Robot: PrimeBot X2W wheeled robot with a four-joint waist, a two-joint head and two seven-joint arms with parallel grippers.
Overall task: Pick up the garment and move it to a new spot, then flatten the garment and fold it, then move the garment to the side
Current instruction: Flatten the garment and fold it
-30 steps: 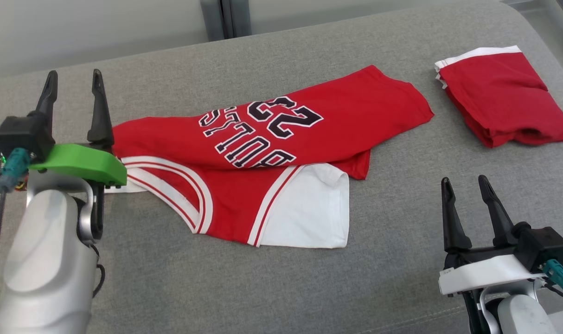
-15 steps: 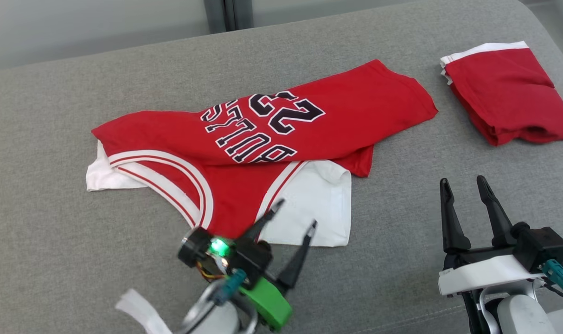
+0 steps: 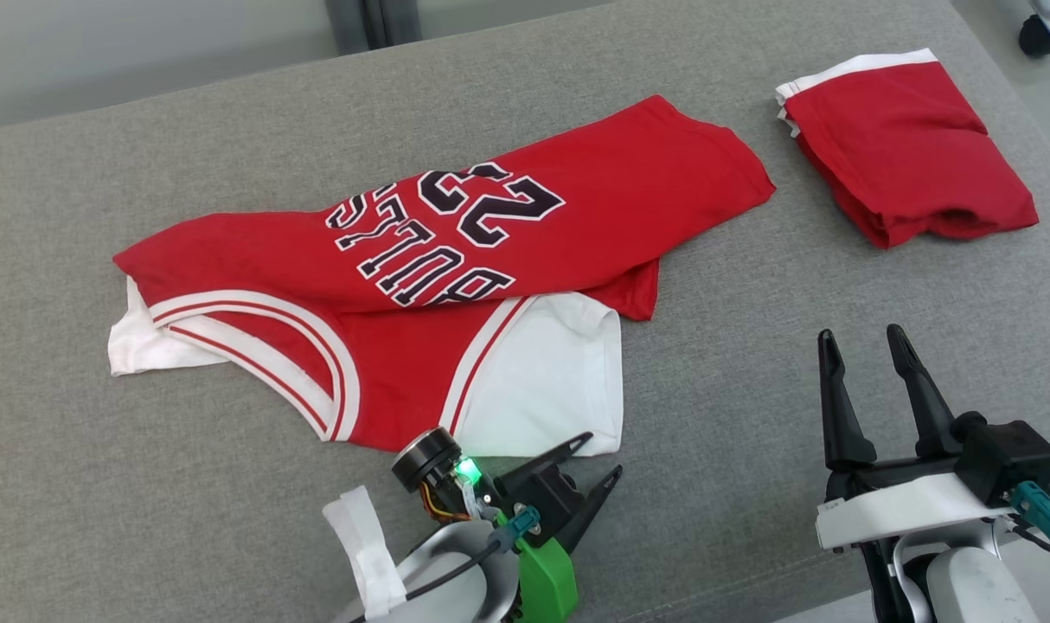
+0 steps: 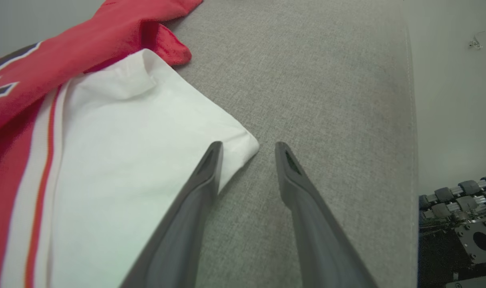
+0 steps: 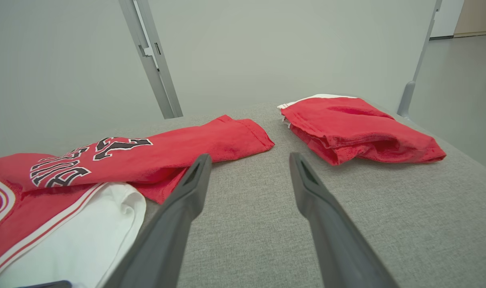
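Now in hand: the first step, the picking up of the red basketball jersey with white sleeves and black lettering [image 3: 525, 216]; flattening and folding are judged as not yet begun.
Place of the jersey: it is found crumpled and half doubled over in the middle of the grey woven fabric surface [image 3: 188, 502], well apart from the folded red cloth with a white edge [image 3: 905, 147] at the far right.
Left gripper [image 3: 603, 453]: it is set low at the near corner of the white sleeve [image 4: 147, 160]. The fingers are seen parted, one above the cloth and one above the bare surface, and nothing is held.
Right gripper [image 3: 861, 333]: it is seen open and empty.
Next move: the sleeve corner must be caught between the fingers before any lifting. Flat thin cloth is probably hard to pinch, so one finger should be slid under the edge.
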